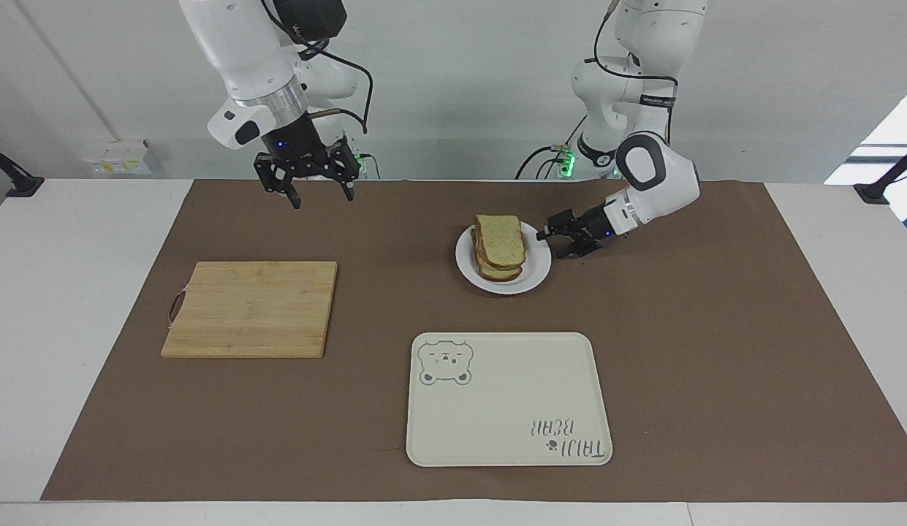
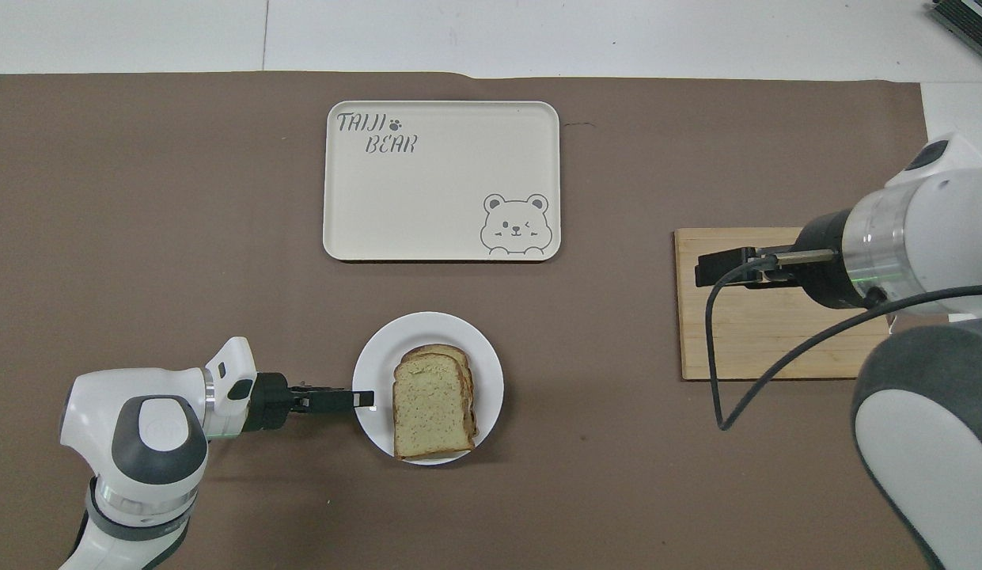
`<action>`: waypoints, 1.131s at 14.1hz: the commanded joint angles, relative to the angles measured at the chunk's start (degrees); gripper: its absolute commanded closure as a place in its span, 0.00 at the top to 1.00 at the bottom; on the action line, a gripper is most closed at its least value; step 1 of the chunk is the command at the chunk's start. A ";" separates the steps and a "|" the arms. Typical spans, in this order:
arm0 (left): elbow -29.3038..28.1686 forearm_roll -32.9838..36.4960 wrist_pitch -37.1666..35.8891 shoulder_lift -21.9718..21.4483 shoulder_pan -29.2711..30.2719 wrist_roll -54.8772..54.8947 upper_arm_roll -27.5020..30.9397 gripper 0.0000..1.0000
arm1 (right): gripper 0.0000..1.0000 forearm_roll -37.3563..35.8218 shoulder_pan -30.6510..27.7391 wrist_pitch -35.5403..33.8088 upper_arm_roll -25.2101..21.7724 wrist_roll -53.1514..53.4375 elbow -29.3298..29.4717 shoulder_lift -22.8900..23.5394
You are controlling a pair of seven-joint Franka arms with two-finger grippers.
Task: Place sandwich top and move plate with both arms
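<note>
With the sandwich top (image 1: 501,238) stacked at frame centre, the plate (image 1: 535,272) rim is best straddled squarely by the wide left hand (image 1: 560,239); right hand (image 1: 316,187), wide, is raised upper left.

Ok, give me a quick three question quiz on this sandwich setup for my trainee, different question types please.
1. True or false: the sandwich top already lies on the stack on the plate.
2. Which claw is at the plate's rim? A) left claw B) right claw
3. Fill in: the tray lies ____ from the robots than the plate.

Key: 1 true; 2 A; 3 farther.
</note>
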 commanded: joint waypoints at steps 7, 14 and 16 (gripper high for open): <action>-0.69 -4.83 -0.82 0.69 -1.46 3.40 0.66 0.29 | 1.00 -2.15 -3.19 -9.93 -2.68 0.83 6.82 -2.57; -1.22 -6.86 -4.51 2.27 -0.85 5.94 0.75 0.24 | 1.00 -4.35 -3.46 -14.42 -9.01 0.56 6.38 -3.45; -1.22 -7.04 -5.47 2.27 -0.49 6.21 0.75 0.14 | 1.00 -4.35 -5.38 -14.51 -9.82 0.48 6.38 -3.45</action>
